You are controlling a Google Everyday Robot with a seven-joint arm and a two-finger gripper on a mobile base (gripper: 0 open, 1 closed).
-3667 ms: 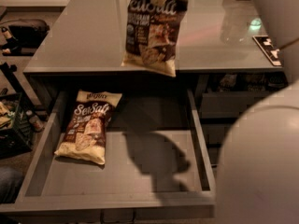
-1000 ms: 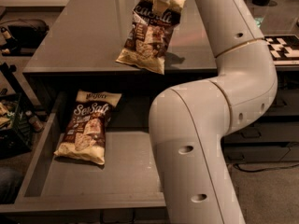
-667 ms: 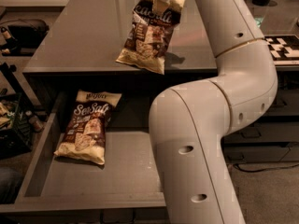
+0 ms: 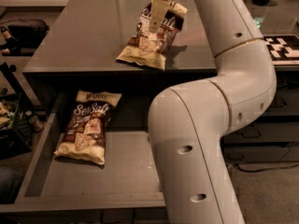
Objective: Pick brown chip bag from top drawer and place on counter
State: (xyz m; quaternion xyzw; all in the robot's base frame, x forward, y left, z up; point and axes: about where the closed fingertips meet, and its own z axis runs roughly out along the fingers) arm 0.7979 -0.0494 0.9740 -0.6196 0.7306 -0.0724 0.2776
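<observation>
One brown chip bag [image 4: 145,43] stands tilted on the grey counter [image 4: 84,36], its bottom edge resting near the front edge and its top raised. My gripper [image 4: 159,13] comes down from the top of the view and is open at the bag's upper part, one pale finger [image 4: 157,17] lying across the bag's front. A look-alike brown chip bag [image 4: 88,127] lies flat at the left of the open top drawer [image 4: 126,171]. My white arm [image 4: 224,101] covers the drawer's right side.
A black-and-white marker board [image 4: 285,48] lies at the counter's right end. Narrower drawers [image 4: 261,139] sit at the right under the counter. A dark bag [image 4: 23,31] and a crate [image 4: 11,125] stand on the floor at the left.
Since the earliest frame the bag has come down onto the counter and tilted, and my arm has swung in over the drawer. Over the last second my gripper has opened.
</observation>
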